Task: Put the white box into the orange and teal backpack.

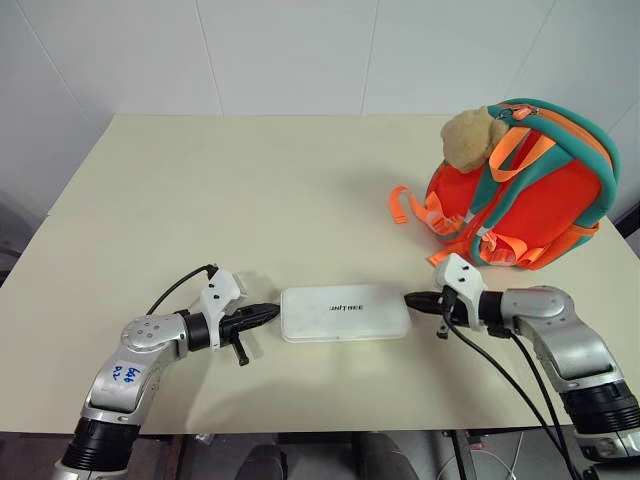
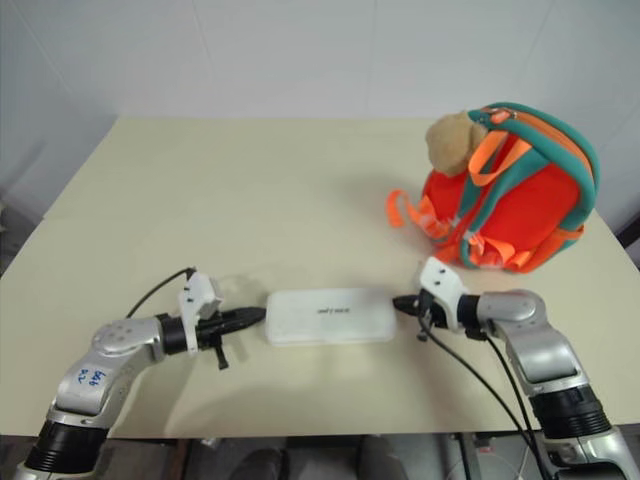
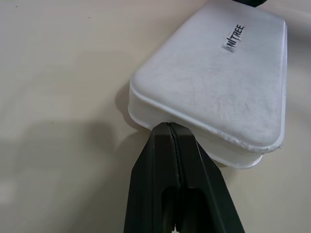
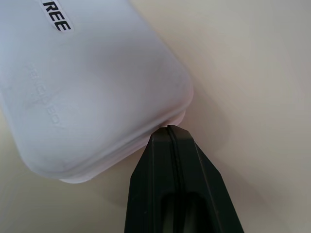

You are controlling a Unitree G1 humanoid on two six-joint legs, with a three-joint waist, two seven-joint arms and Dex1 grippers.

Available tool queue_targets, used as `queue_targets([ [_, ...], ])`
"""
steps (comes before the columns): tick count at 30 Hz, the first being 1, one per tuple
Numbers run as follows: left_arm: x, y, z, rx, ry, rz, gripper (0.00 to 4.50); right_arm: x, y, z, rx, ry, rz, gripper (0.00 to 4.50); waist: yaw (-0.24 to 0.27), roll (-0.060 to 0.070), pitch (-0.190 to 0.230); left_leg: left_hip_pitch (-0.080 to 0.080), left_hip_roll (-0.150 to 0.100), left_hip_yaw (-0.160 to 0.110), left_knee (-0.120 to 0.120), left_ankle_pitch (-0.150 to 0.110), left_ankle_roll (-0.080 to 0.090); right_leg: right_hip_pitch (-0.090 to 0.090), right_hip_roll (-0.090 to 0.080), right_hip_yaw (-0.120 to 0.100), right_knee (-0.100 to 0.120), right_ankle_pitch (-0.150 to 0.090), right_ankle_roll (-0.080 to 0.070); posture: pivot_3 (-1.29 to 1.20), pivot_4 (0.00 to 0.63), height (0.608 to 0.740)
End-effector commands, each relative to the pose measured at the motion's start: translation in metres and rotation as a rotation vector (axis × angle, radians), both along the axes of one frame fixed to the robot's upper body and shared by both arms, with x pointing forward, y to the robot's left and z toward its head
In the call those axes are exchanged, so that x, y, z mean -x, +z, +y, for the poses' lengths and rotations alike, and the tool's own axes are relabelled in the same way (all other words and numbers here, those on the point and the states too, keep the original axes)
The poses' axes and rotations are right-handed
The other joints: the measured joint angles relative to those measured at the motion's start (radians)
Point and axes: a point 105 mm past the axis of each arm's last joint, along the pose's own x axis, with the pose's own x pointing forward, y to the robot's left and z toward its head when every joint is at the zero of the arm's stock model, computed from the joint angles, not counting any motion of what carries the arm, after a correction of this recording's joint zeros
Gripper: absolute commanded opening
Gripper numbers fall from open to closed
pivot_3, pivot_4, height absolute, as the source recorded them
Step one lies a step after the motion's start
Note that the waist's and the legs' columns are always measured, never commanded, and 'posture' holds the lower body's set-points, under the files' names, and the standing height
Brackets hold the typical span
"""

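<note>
Left wrist view showing left claw (image 3: 171,127) pressed together, touching the white box (image 3: 218,82) end; right claw (image 4: 170,130) likewise. Likely handling as stiff, light, slick; squeezing both short ends.

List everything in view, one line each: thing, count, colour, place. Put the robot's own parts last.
white box: one, white with dark lettering, flat on the table near its front edge, between the two grippers.
orange and teal backpack: one, orange with teal trim, standing on the table's far right.
plush toy: one, tan, at the backpack's top left.
table: one, cream, under everything.
left gripper: one, black fingers, shut, tip at the box's left end.
right gripper: one, black fingers, shut, tip at the box's right end.
</note>
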Motion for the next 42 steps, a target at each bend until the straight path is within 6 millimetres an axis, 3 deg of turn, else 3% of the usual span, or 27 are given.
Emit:
queue_targets([
  [1, 0.005, 0.007, -0.011, 0.019, -0.039, -0.037, 0.0, 0.005, 0.013, 0.004, -0.015, 0.022, -0.038, 0.12, 0.0, 0.0, 0.0, 0.0, 0.0, 0.0, 0.0, 0.0, 0.0, 0.0, 0.0, 0.0, 0.0, 0.0, 0.0, 0.0, 0.15, 0.74],
  [5, 0.004, 0.006, -0.008, 0.005, -0.024, -0.034, 0.0, 0.003, 0.015, -0.005, -0.011, -0.013, -0.041, 0.12, 0.0, 0.0, 0.0, 0.0, 0.0, 0.0, 0.0, 0.0, 0.0, 0.0, 0.0, 0.0, 0.0, 0.0, 0.0, 0.0, 0.15, 0.74],
  [9, 0.004, 0.006, 0.008, -0.024, 0.014, -0.018, 0.0, 0.001, 0.023, -0.016, -0.032, -0.036, -0.024, 0.12, 0.0, 0.0, 0.0, 0.0, 0.0, 0.0, 0.0, 0.0, 0.0, 0.0, 0.0, 0.0, 0.0, 0.0, 0.0, 0.0, 0.15, 0.74],
  [10, 0.004, 0.006, 0.013, -0.037, 0.022, -0.013, 0.0, 0.002, 0.026, -0.017, -0.055, -0.025, -0.013, 0.47, 0.0, 0.0, 0.0, 0.0, 0.0, 0.0, 0.0, 0.0, 0.0, 0.0, 0.0, 0.0, 0.0, 0.0, 0.0, 0.0, 0.15, 0.74],
  [13, 0.004, 0.003, 0.036, -0.096, 0.072, 0.002, 0.6, 0.008, 0.037, -0.021, -0.09, 0.014, 0.023, 1.33, -0.001, 0.0, 0.0, 0.0, 0.0, 0.0, 0.0, 0.0, 0.0, 0.0, 0.0, 0.0, -0.001, 0.0, 0.0, 0.0, 0.15, 0.74],
  [16, 0.005, 0.0, 0.064, -0.136, 0.106, 0.051, 1.53, 0.007, 0.047, -0.036, -0.078, -0.016, 0.039, 2.35, -0.002, 0.0, 0.0, 0.0, 0.0, 0.0, -0.001, 0.0, 0.0, 0.0, 0.0, 0.0, -0.001, 0.0, 0.0, 0.0, 0.15, 0.74],
  [19, 0.012, 0.002, 0.072, -0.064, 0.086, 0.176, 2.4, 0.009, 0.06, -0.038, -0.14, -0.025, 0.102, 3.29, -0.002, 0.0, 0.0, 0.001, 0.0, 0.0, -0.001, 0.0, 0.0, 0.0, 0.0, 0.0, -0.001, 0.0, -0.001, 0.0, 0.15, 0.74],
  [22, 0.033, 0.002, 0.068, 0.004, -0.028, 0.407, 3.35, 0.016, 0.083, -0.027, -0.303, 0.005, 0.225, 4.34, -0.002, 0.0, 0.0, 0.0, 0.0, 0.0, 0.0, 0.0, 0.0, 0.001, 0.0, 0.0, -0.001, 0.0, -0.001, 0.0, 0.15, 0.74],
  [23, 0.035, 0.0, 0.068, -0.011, -0.045, 0.429, 3.68, 0.019, 0.088, -0.023, -0.342, 0.02, 0.272, 4.5, -0.003, 0.0, 0.0, 0.0, 0.001, 0.0, 0.0, 0.0, 0.0, 0.0, 0.0, 0.0, 0.0, 0.0, -0.001, 0.0, 0.15, 0.74],
  [26, 0.028, 0.001, 0.062, 0.007, -0.041, 0.458, 4.47, 0.027, 0.095, -0.016, -0.395, 0.039, 0.409, 4.5, -0.001, 0.001, 0.001, 0.001, 0.001, 0.0, -0.002, 0.0, 0.0, 0.0, 0.0, 0.0, -0.001, -0.001, -0.001, 0.0, 0.15, 0.74],
  [33, 0.003, 0.001, 0.037, 0.123, 0.009, 0.565, 4.47, 0.031, 0.08, -0.011, -0.35, -0.029, 0.57, 4.5, 0.014, 0.001, 0.001, -0.001, -0.001, 0.0, 0.0, 0.0, 0.001, 0.0, -0.001, -0.001, -0.002, 0.0, -0.001, 0.0, 0.15, 0.74],
  [42, 0.004, 0.003, 0.003, 0.254, -0.028, 0.833, 4.47, 0.025, 0.055, -0.015, -0.256, -0.107, 0.634, 4.5, 0.022, 0.001, 0.0, 0.0, -0.001, 0.0, 0.001, 0.0, 0.001, 0.0, -0.001, -0.001, -0.001, 0.0, 0.0, 0.0, 0.15, 0.74],
])
